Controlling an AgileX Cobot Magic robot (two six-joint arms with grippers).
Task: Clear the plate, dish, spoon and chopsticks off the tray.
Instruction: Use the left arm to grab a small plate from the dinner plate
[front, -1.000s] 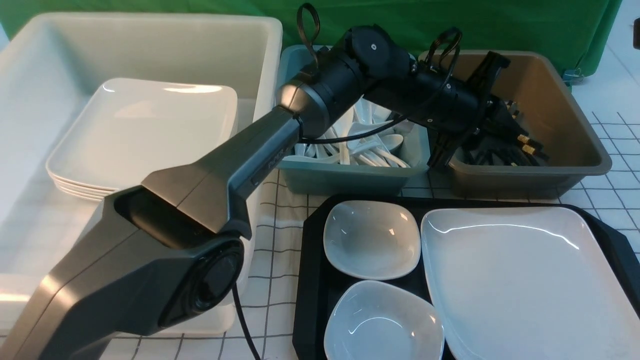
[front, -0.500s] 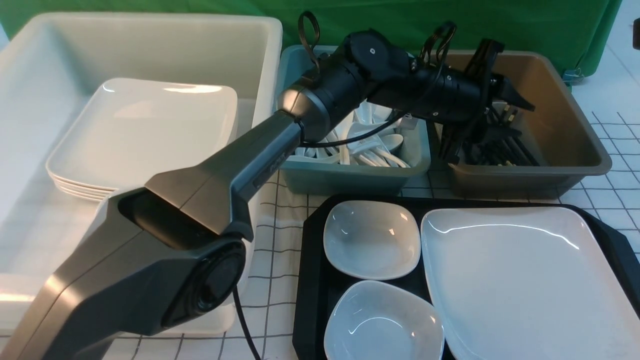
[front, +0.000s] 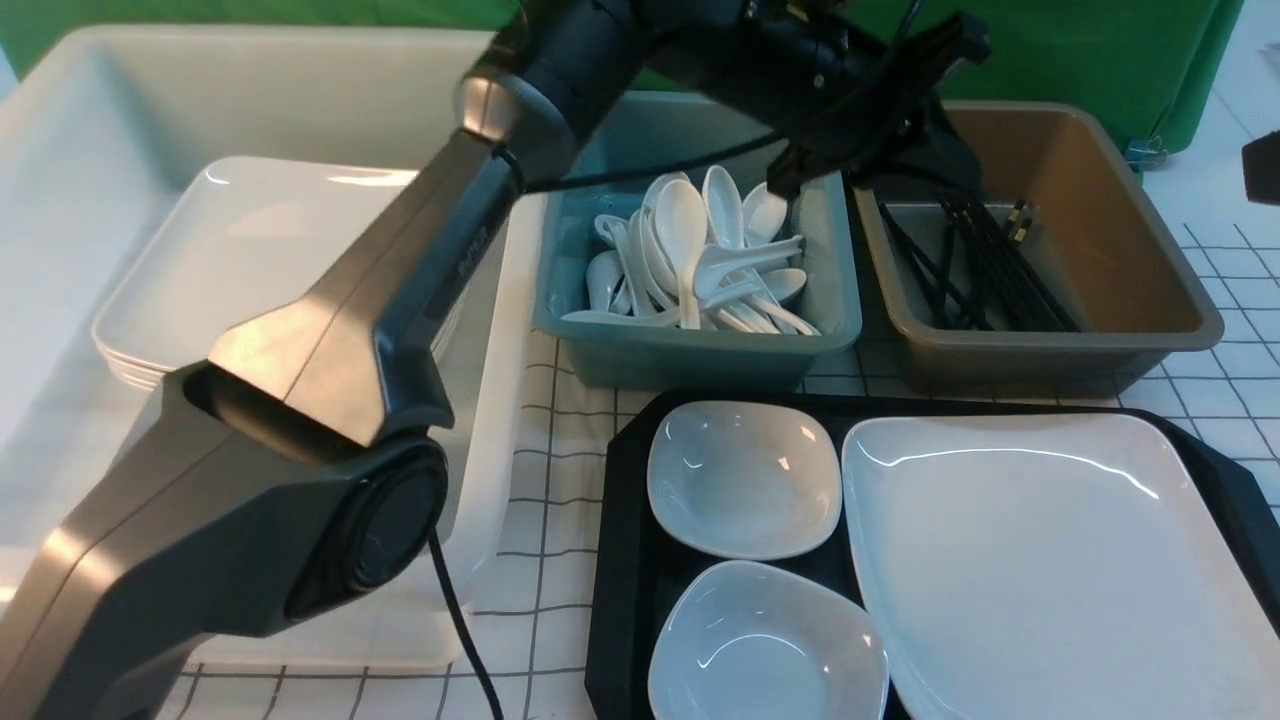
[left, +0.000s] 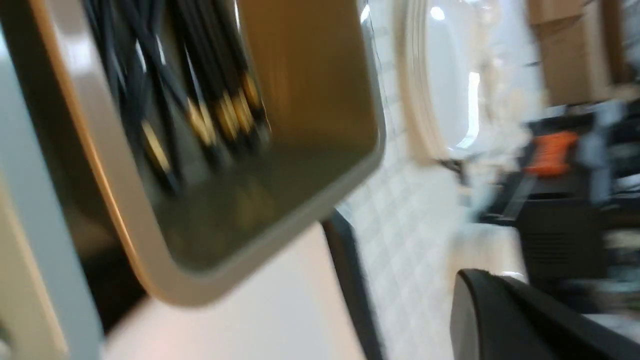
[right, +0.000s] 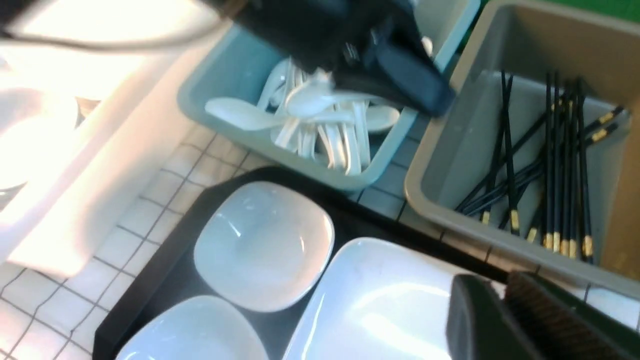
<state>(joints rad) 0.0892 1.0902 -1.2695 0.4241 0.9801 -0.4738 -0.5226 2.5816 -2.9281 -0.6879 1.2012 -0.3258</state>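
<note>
The left gripper (right: 430, 97), pressed together and empty, hangs where the teal tub (front: 690, 355) meets the brown tub (front: 1130, 250); the right gripper (right: 505, 312) is nearly closed. The chopsticks (front: 985, 270) lie in the brown tub, so a dish (front: 742, 478) or the plate (front: 1040, 560) on the tray (front: 620, 560) likely comes next, needing a rim pinch.

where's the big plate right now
In the front view, the plate sits on the right side of the tray, beside the two small dishes, in front of the brown tub.

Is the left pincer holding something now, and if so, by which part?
Nothing is held. The left pincer is shut and empty; the chopsticks lie loose in the brown tub.
</note>
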